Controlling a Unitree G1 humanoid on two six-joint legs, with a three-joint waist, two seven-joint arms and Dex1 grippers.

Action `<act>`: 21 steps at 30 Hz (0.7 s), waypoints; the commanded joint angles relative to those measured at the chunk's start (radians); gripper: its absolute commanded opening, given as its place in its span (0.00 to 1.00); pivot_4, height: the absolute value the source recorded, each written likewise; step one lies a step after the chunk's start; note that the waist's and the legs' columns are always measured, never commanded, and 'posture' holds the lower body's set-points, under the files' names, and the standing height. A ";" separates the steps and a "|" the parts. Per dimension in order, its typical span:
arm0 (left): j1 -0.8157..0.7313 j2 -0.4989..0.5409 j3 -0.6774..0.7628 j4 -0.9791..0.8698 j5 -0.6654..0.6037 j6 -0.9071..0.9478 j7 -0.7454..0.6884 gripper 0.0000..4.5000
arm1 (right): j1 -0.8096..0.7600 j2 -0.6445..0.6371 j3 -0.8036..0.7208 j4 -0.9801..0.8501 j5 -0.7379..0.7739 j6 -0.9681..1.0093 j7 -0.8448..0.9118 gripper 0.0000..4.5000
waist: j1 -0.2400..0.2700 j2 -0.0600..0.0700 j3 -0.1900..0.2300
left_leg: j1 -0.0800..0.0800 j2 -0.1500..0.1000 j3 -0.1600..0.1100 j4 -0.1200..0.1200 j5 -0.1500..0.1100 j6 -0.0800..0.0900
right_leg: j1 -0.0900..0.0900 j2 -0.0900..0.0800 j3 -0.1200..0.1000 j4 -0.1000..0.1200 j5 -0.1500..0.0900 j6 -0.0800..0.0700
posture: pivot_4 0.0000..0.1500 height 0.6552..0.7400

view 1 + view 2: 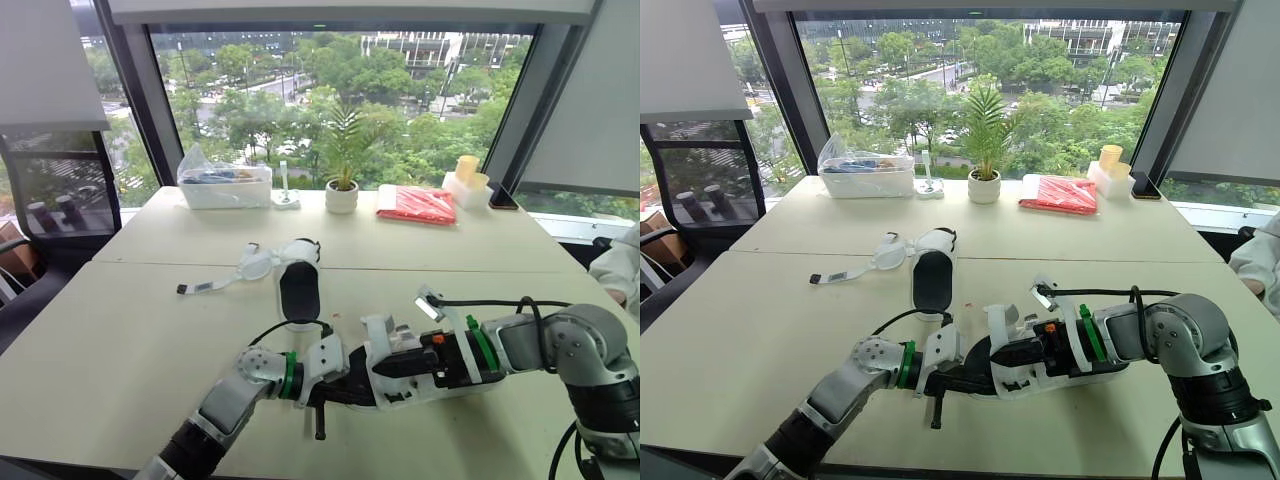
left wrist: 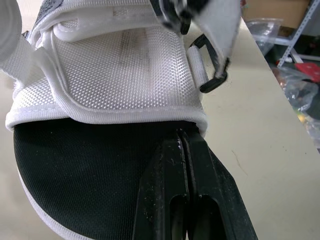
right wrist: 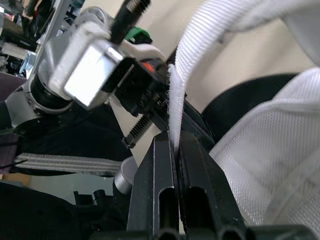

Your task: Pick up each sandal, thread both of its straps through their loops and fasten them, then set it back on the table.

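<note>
White mesh sandal with black footbed, resting on the worktop between the two claws. Left claw at the footbed, fingers pressed together with nothing between them. Same sandal's white strap pinched in the right claw, fingers closed on the webbing. A black loop at the sandal's side, just past the left claw's tips. Farther out beyond both claws, a second sandal lying flat, its loose strap trailing across the worktop toward the left claw's side. Well beyond, a potted plant.
</note>
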State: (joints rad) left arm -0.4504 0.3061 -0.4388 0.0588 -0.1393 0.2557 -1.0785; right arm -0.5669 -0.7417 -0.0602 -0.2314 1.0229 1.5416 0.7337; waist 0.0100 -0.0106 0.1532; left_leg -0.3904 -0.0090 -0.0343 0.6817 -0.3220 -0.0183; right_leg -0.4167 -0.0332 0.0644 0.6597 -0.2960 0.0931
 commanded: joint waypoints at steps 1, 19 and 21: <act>0.007 0.010 -0.014 0.002 0.016 0.011 0.002 0.00 | 0.016 -0.008 0.003 -0.007 -0.015 -0.024 0.006 0.00 | 0.000 0.000 0.000 | 0.000 0.000 0.000 0.000 0.000 0.000 | 0.000 0.000 0.000 0.000 0.000 0.000 | 1.00 1.00; 0.003 0.008 -0.006 0.005 0.013 0.018 0.009 0.00 | 0.018 -0.150 0.212 -0.024 -0.303 -0.425 0.210 0.00 | 0.000 0.000 0.000 | 0.000 0.000 0.000 0.000 0.000 0.000 | 0.000 0.001 0.000 0.000 0.000 0.000 | 1.00 1.00; 0.002 0.007 -0.006 0.007 0.013 0.018 0.009 0.00 | 0.016 -0.150 0.225 -0.025 -0.327 -0.455 0.223 0.00 | 0.000 0.000 0.000 | 0.000 0.000 0.000 0.001 0.000 0.000 | 0.000 0.001 0.000 0.000 0.000 0.000 | 1.00 1.00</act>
State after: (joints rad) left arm -0.4526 0.3049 -0.4393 0.0589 -0.1394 0.2582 -1.0771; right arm -0.5485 -0.8796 0.1647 -0.2340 0.7184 1.1195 0.9431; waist 0.0103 -0.0107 0.1532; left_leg -0.3903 -0.0091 -0.0341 0.6824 -0.3220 -0.0184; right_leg -0.4166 -0.0322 0.0643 0.6598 -0.2959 0.0932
